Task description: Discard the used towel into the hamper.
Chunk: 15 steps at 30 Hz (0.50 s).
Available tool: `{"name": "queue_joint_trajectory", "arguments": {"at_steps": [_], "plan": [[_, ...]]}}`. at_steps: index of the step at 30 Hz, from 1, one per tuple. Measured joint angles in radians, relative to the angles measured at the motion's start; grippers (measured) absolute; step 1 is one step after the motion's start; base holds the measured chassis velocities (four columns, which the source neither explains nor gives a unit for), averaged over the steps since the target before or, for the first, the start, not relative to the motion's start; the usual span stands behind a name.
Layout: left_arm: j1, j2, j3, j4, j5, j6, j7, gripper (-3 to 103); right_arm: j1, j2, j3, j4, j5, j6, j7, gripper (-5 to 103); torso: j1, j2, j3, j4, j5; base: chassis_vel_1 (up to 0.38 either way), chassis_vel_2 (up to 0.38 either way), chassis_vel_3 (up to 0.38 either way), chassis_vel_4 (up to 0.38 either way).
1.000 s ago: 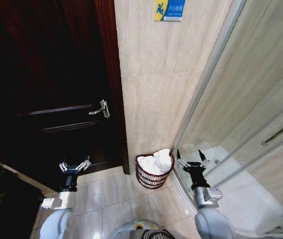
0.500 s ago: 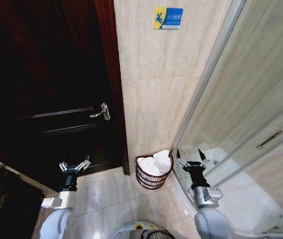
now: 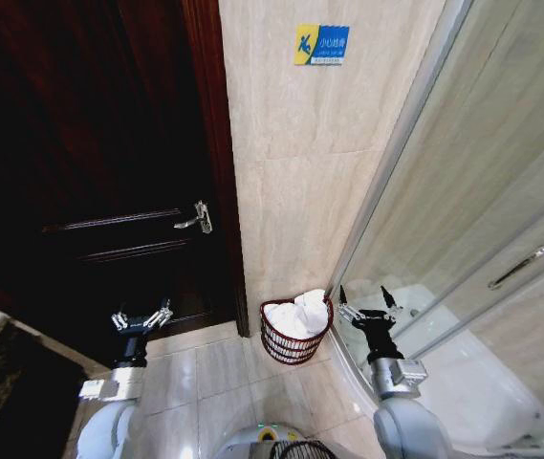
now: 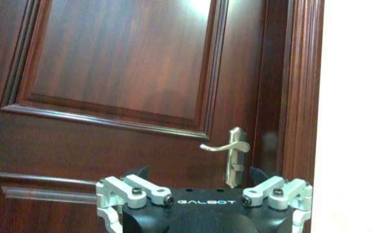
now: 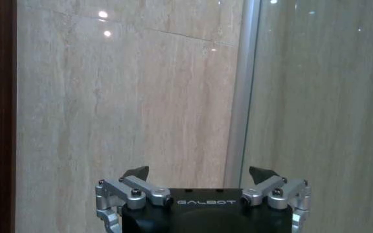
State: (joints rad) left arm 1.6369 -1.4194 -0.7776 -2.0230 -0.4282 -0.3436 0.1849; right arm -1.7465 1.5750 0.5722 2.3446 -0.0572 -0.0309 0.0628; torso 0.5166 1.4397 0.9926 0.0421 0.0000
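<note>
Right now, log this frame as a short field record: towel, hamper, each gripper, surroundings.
towel: white towel heaped in the hamper, rising above its rim
hamper: reddish-brown hamper on the tiled floor, in the corner by the wall
left gripper: left gripper open, empty, raised before the dark wooden door
right gripper: right gripper open, empty, raised beside the glass shower enclosure
</note>
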Motion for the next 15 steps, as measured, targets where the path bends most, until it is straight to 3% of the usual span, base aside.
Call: {"name": "queue_joint_trajectory", "arguments": {"at_steps": [15], "plan": [[0.000, -0.003, -0.003, 0.004, 0.007, -0.001, 0.030, 100, -0.003, -0.001, 0.001, -0.002, 0.002, 0.002, 0.001, 100, -0.004, -0.008, -0.004, -0.0001, 0.0001, 0.003, 0.003, 0.003, 0.002]]}}
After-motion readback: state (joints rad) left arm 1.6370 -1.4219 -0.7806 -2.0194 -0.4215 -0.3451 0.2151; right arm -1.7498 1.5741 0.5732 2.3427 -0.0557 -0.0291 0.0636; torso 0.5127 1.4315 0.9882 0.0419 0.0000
